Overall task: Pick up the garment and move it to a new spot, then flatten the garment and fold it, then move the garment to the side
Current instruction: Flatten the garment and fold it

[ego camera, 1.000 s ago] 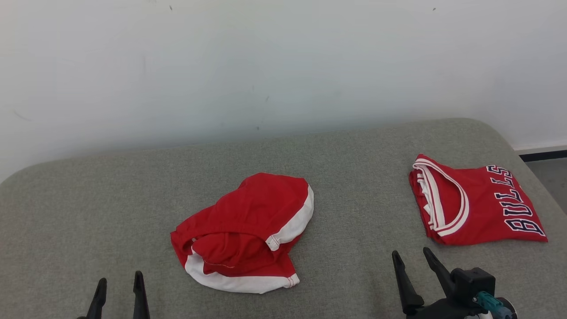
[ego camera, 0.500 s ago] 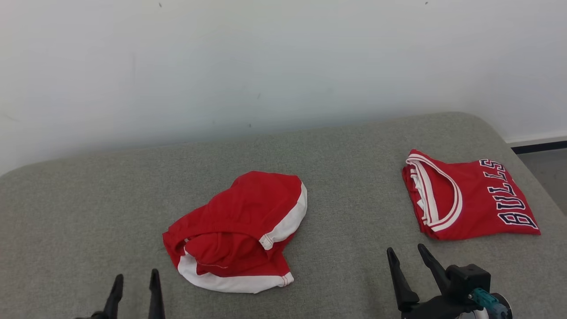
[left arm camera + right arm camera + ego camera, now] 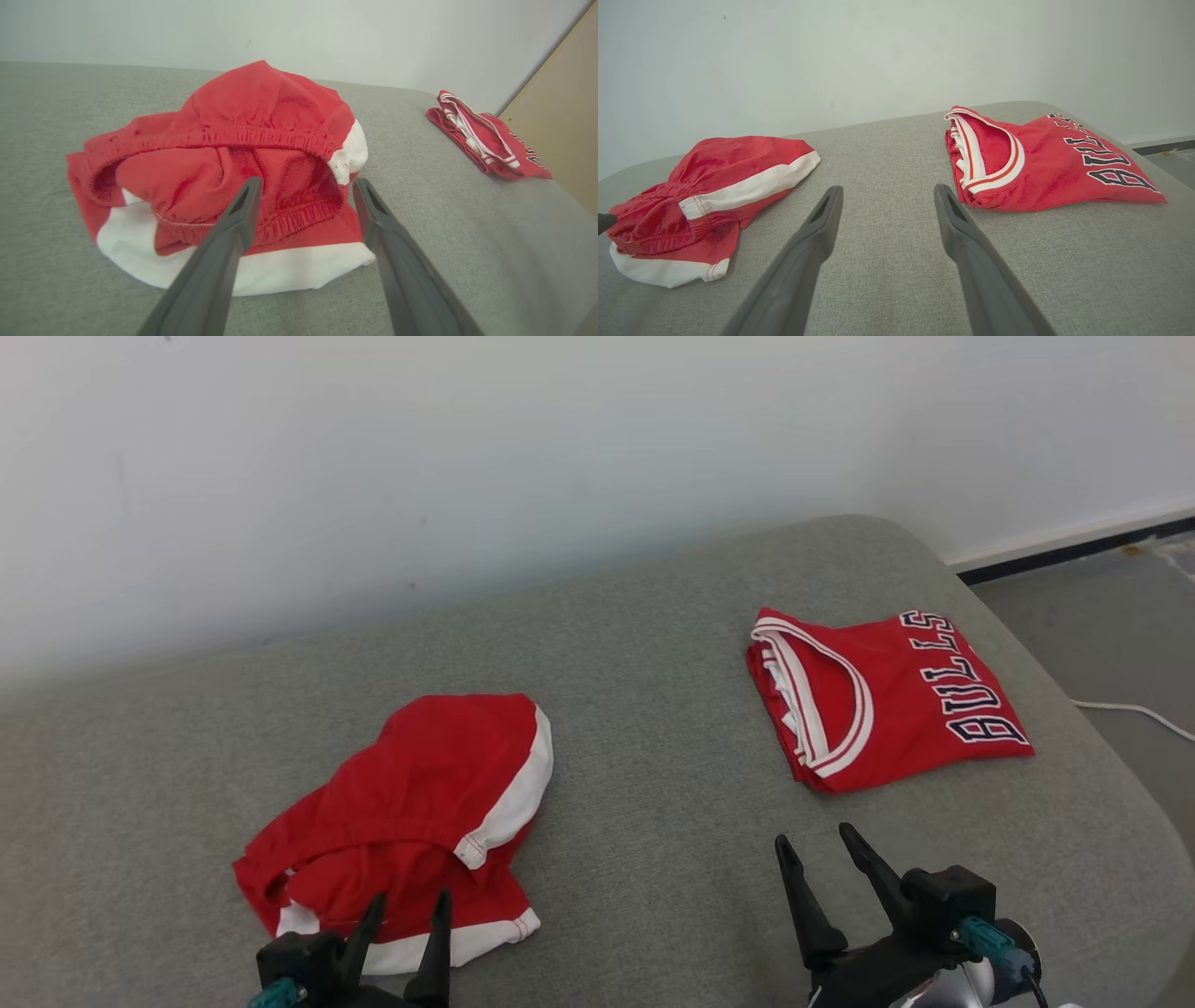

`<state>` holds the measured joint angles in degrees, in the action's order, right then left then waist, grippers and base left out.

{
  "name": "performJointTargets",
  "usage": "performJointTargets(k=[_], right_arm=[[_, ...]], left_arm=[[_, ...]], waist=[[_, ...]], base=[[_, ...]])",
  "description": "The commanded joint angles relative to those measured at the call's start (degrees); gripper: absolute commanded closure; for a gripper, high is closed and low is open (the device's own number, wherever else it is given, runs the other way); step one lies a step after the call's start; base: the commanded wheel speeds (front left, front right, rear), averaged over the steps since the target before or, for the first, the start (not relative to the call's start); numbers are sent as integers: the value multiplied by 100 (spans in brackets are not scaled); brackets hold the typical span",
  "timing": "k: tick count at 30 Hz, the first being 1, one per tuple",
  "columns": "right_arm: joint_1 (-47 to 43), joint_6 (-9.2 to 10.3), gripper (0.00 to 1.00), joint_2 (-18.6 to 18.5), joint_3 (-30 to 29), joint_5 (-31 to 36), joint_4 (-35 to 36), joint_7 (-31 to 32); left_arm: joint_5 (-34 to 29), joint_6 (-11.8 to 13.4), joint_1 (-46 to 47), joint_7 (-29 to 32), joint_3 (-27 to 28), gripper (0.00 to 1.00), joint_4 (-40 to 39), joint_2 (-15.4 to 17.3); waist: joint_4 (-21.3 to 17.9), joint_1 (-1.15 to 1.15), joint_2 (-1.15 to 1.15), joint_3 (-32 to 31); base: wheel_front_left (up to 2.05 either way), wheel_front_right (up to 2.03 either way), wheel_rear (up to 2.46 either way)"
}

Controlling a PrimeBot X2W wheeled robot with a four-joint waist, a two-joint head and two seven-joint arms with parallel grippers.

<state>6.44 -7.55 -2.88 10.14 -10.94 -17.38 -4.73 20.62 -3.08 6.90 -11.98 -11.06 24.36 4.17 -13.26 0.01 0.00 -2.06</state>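
Both pairs of jaws are standing wide apart and holding nothing. The left gripper (image 3: 411, 899) is hanging at the near edge of the crumpled red shorts (image 3: 411, 784), its fingers pointing over the white hem band. In the left wrist view the two fingertips are framing the elastic waistband opening. Whether they are touching the cloth or hovering just above it is hard to tell from these angles. The right gripper (image 3: 812, 835) is hovering over bare upholstery between the shorts and the folded red jersey (image 3: 887, 700), nearer the jersey and apart from both.

The grey padded surface (image 3: 653, 756) is carrying both garments. The shorts are lying in a loose heap toward its near left part, with the waistband gaping toward the robot and red fabric bunching inside the opening. White bands are showing along the hem and one side. The jersey is lying well apart on the far right, near the rounded corner. It is folded flat, with its white-trimmed neckline facing the shorts and dark lettering running along its right edge.

A white wall (image 3: 467, 476) is rising behind the surface. On the right a grey floor (image 3: 1102, 607) is showing, with a pale cable (image 3: 1130, 709) trailing across it.
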Motion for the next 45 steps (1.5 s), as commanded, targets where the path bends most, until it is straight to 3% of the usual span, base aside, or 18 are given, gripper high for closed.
performJointTargets(k=[1, 9, 18, 19, 20, 21, 30, 45], right_arm=[[82, 15, 0, -1, 59, -41, -6, -34], [176, 15, 0, 0, 128, -137, -140, -151], [174, 15, 0, 0, 105, -166, -249, -245], [190, 15, 0, 0, 112, -177, -264, -245], [202, 15, 0, 0, 128, -181, -273, -243], [205, 15, 0, 0, 139, -173, -282, -246], [190, 15, 0, -1, 50, -80, -328, -268], [167, 15, 0, -2, 34, -66, -313, -238]], left_arm=[[44, -32, 140, 20, -33, 0, 147, -20], [315, 48, 584, 19, -10, 0, 771, -71], [476, 302, 847, -55, 206, 0, 1182, -41], [441, 336, 903, 5, 179, 16, 1249, -16], [414, 363, 961, 52, 168, 87, 1315, 10], [433, 339, 1026, 90, 161, 100, 1354, 17], [415, 206, 1938, 135, 48, 100, 1254, 11], [416, -134, 4402, 157, -130, 100, 1064, 18]], waist=[[-459, -1, 0, 244], [-964, -1, 0, 464], [-1038, -1, 0, 468], [-1029, -1, 0, 459], [-1020, -1, 0, 443], [-1011, -1, 0, 425], [-852, -1, 0, 304], [-945, -1, 0, 264]], base=[[0, 0, 0], [0, 0, 0], [0, 0, 0], [0, 0, 0], [0, 0, 0], [0, 0, 0], [0, 0, 0], [0, 0, 0]])
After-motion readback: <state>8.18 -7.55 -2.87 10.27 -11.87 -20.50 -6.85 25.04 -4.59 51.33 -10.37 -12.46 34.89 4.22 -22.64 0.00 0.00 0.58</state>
